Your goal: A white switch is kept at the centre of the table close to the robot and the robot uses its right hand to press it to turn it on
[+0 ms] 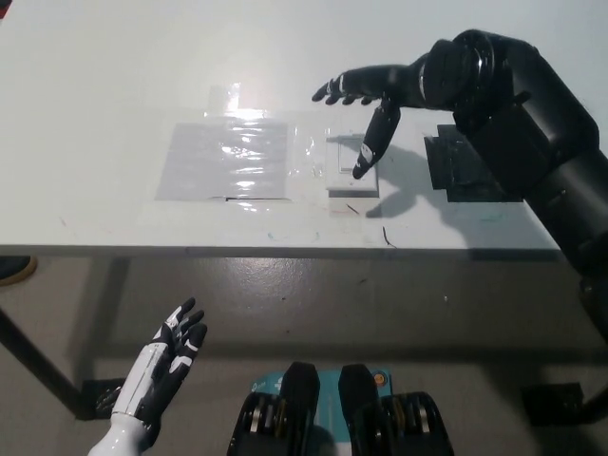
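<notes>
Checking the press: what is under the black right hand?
Under the right hand sits the white switch; a lowered finger hides its right part, so contact cannot be seen.

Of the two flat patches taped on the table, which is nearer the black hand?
The dark patch, lying right under the right hand's arm. The shiny clear sheet lies to the left of the white switch.

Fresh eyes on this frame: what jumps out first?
The black right hand, fingers spread, hanging over the white switch near the table's front edge, one finger pointing down at it. Left of the switch a shiny taped plastic sheet glares; right of it lies a dark patch. The white left hand rests open below the table, lower left.
</notes>
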Available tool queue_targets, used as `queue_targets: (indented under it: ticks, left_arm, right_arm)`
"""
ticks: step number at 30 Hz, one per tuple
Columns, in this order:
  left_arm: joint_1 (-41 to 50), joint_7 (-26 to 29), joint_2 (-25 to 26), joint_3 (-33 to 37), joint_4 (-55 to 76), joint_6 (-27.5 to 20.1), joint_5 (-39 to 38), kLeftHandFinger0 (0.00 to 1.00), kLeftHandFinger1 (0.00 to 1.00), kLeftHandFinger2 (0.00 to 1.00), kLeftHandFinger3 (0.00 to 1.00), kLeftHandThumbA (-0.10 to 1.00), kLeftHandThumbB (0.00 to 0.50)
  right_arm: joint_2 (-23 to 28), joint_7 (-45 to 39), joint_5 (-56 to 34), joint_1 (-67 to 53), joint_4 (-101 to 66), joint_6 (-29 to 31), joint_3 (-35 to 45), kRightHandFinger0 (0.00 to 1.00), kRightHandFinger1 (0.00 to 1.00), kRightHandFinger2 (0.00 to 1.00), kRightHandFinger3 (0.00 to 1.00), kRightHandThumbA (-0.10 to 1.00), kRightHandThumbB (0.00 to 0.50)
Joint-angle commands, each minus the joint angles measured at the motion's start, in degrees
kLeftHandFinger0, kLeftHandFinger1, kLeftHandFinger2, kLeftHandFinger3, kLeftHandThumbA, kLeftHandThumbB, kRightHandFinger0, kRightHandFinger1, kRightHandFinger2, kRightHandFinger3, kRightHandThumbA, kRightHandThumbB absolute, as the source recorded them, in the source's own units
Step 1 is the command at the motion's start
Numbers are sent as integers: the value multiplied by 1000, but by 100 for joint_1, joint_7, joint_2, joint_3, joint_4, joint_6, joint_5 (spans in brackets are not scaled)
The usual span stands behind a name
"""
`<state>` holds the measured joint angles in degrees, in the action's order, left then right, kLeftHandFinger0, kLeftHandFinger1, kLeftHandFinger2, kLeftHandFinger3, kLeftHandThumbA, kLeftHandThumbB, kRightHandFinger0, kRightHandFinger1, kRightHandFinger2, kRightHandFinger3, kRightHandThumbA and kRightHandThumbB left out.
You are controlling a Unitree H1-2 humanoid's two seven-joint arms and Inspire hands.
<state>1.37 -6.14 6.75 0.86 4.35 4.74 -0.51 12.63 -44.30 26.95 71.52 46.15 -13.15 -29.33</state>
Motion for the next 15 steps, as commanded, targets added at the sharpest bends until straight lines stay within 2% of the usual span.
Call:
queue_targets:
  ticks: [1, 2, 15]
  left_arm:
    - [-43, -102, 73, 33, 174, -73, -42, 1000, 1000, 1000, 1000, 800, 56]
    - [-41, -111, 77, 34, 174, -70, -53, 1000, 1000, 1000, 1000, 806, 54]
    - [-2, -107, 93, 55, 198, -102, -39, 1000, 1000, 1000, 1000, 789, 86]
  right_arm:
    - [-33, 34, -60, 77, 64, 171, 20, 1000, 1000, 1000, 1000, 1000, 319]
    - [-45, 83, -38, 45, 134, 244, -4, 1000, 1000, 1000, 1000, 1000, 331]
    - [-213, 338, 38, -419, 415, 381, -74, 1000, 1000, 1000, 1000, 1000, 306]
